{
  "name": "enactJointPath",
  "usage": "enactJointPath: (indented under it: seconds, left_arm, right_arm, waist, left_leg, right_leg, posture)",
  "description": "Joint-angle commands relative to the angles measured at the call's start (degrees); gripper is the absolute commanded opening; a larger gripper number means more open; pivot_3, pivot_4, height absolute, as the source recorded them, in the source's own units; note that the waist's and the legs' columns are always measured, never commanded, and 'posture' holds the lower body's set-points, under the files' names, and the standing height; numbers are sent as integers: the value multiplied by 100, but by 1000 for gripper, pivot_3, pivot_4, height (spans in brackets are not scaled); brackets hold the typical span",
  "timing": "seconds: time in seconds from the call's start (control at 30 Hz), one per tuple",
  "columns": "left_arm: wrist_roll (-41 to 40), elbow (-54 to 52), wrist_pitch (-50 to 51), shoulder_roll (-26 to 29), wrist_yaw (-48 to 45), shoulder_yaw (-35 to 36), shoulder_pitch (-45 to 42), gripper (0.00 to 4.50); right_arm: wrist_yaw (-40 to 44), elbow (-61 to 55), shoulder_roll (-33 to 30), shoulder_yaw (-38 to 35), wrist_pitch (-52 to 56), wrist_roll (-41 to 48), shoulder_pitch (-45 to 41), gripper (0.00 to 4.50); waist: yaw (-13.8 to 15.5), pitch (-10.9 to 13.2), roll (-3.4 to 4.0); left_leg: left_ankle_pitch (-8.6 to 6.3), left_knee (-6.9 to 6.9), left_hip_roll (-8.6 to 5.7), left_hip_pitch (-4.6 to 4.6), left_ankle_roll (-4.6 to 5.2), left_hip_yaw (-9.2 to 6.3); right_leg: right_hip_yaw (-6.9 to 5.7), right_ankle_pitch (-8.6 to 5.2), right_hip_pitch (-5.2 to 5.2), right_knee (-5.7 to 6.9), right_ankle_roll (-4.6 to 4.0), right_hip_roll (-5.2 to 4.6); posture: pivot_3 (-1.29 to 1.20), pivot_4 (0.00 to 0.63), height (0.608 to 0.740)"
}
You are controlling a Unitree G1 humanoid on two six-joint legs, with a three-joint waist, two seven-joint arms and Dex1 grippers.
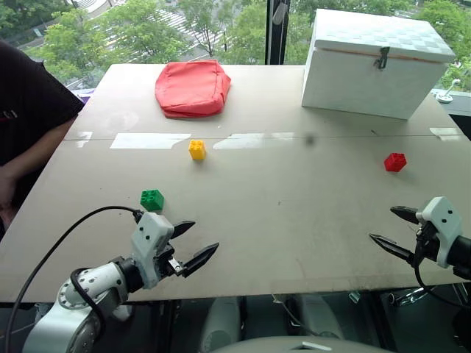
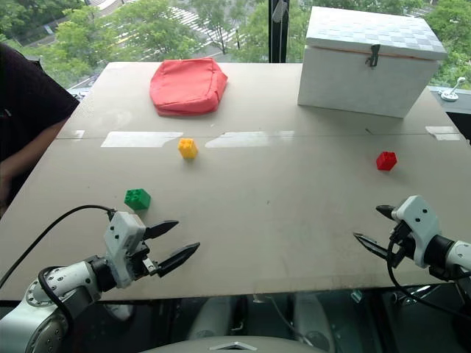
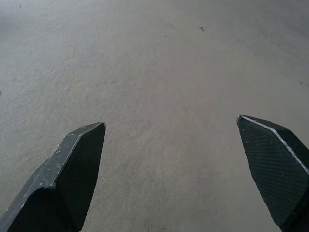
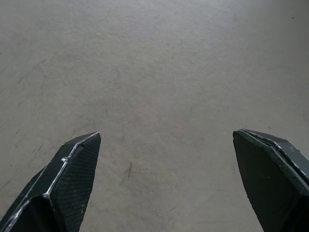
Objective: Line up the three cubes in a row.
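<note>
Three cubes lie scattered on the bench [image 1: 294, 220], well apart from one another and in no row. We see the yellow cube [image 1: 196, 149] toward the middle of the bench, a little left of centre. The green cube [image 1: 152, 199] sits nearer to us and further left, and the red cube [image 1: 395, 162] lies far off on the right side.

Our left claw [image 1: 200, 241] hovers just beside the green cube, on its near side, with its two black fingers spread wide and nothing between them. Our right claw [image 1: 388, 230] hangs over the near right part of the bench, on the near side of the red cube and apart from it, also wide open and empty.

Both head views take in all three cubes and both claws. In the left wrist view we see the spread fingertips [image 3: 79, 166] over bare grey bench, and the right wrist view shows the same: parted fingertips [image 4: 72, 174] above bare surface.

Further back, a red cloth bag [image 1: 193, 88] lies behind the yellow cube, and a large white box [image 1: 375, 62] with a latch stands at the far right. A person's arm in a dark sleeve [image 1: 29, 110] rests at the left edge. Nothing stands between the claws and the cubes.
</note>
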Motion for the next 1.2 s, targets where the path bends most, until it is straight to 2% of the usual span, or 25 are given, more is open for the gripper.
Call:
enactJointPath:
  seconds: [0.03,0.2,0.33,0.43,0.57,0.63,0.8,1.2]
  left_arm:
    - [-110,-261,-33,-103,125,-70,-189,4460]
    - [-431,-172,340,-296,442,-270,-1005,4460]
    - [-521,-134,618,-265,542,-539,-1707,4460]
    - [-682,-71,930,-411,575,-1063,-2864,4460]
    - [-801,28,1202,-698,580,-1620,-3814,4460]
    - [-716,188,1169,-767,452,-1896,-4171,4460]
    - [-498,507,993,-838,200,-2299,-4639,4460]
    - [-379,556,915,-1020,299,-2338,-4689,4460]
  right_arm:
    - [-328,-316,103,-245,102,29,-47,4500]
    - [-1603,-1008,697,-248,996,171,-623,4500]
    - [-2543,-1170,505,106,2338,-164,-1450,4500]
    - [-3138,-392,519,516,3812,-211,-3155,4500]
    - [-3789,1195,652,764,4739,-687,-4732,4500]
    - [-3952,2132,718,851,4792,-868,-5367,4500]
    - [-3780,3639,597,1195,4625,-1098,-6197,4500]
    - [-3364,5219,697,1506,3912,-1348,-6864,4500]
  waist:
    - [1,0,0]
    - [0,-3,3]
    - [-2,-3,4]
    - [-9,-1,4]
    - [4,-4,1]
    - [8,-4,0]
    - [-8,-3,2]
    - [-74,-1,4]
  left_leg:
    - [0,0,0,0,0,0]
    - [1,2,-1,-1,0,-4]
    - [1,3,-6,-1,1,0]
    - [2,4,-10,1,2,5]
    - [3,16,-20,0,3,1]
    - [2,11,-22,-5,4,-3]
    - [2,-10,-25,-19,4,9]
    - [2,-9,-24,-13,5,3]
  right_leg:
    - [0,0,0,0,0,0]
    - [-1,1,1,4,0,1]
    - [2,2,1,4,0,0]
    - [6,6,2,5,-7,4]
    - [6,24,11,5,-33,14]
    - [5,22,12,0,-34,17]
    - [11,30,-2,-8,-1,20]
    - [17,28,-2,-2,5,21]
  posture:
    - [0,150,740]
    - [0,150,740]
    - [0,150,740]
    - [0,150,740]
    - [0,150,740]
    - [0,150,740]
    - [0,150,740]
    - [0,150,740]
